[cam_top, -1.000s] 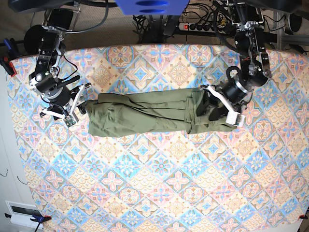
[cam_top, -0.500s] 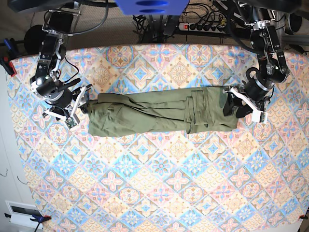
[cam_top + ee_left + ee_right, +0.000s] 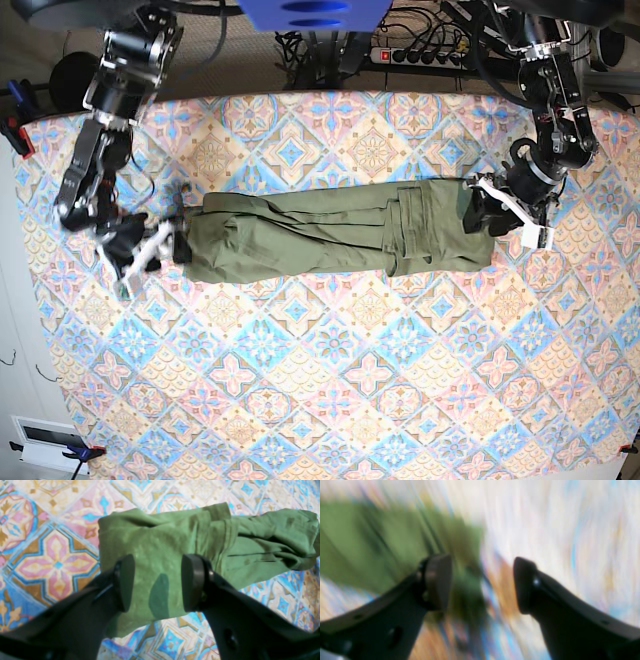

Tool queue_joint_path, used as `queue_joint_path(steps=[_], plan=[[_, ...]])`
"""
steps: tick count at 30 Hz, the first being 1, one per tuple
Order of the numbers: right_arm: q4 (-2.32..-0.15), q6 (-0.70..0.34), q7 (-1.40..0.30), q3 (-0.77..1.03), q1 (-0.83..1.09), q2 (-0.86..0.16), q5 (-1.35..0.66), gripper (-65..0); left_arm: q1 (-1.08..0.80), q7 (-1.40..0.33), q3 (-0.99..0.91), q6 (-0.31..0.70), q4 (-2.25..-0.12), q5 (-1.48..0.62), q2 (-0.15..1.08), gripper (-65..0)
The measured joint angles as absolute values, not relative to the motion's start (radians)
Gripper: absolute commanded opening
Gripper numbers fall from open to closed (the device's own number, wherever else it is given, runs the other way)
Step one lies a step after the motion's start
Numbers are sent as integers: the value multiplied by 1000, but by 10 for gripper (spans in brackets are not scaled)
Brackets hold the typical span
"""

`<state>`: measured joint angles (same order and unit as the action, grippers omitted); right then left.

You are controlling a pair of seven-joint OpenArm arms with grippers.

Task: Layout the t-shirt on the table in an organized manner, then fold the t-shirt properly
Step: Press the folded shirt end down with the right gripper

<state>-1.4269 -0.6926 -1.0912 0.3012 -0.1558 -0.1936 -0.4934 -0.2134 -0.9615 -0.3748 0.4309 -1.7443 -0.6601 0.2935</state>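
Observation:
The olive-green t-shirt lies as a long, wrinkled folded strip across the table. My left gripper is at the shirt's right end. In the left wrist view my left gripper is open, its fingers spread over the shirt's end, holding nothing. My right gripper is at the shirt's left end. The right wrist view is motion-blurred; there my right gripper is open and empty, with the shirt to its upper left.
A power strip and cables lie beyond the table's far edge. A blue part hangs at top centre. Clamps sit at the table's left edge. A white box is on the floor at lower left.
My left gripper moved right off the folded layers to the shirt's right end and stopped there. My right arm swung down and turned at the shirt's left end, still moving fast.

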Motion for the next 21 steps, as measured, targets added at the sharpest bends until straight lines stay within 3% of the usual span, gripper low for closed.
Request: queue_joint_path(steps=[7,21], plan=[[-1324,-693,-1137,297,-115,-184,-555,-223,-213,-962,-376,431,-1744,-659,294,-351],[-1129,-704,-1013,292,-176,-191,-606,-232,-213,-961,-371,431,-1744,-660,294,-351]])
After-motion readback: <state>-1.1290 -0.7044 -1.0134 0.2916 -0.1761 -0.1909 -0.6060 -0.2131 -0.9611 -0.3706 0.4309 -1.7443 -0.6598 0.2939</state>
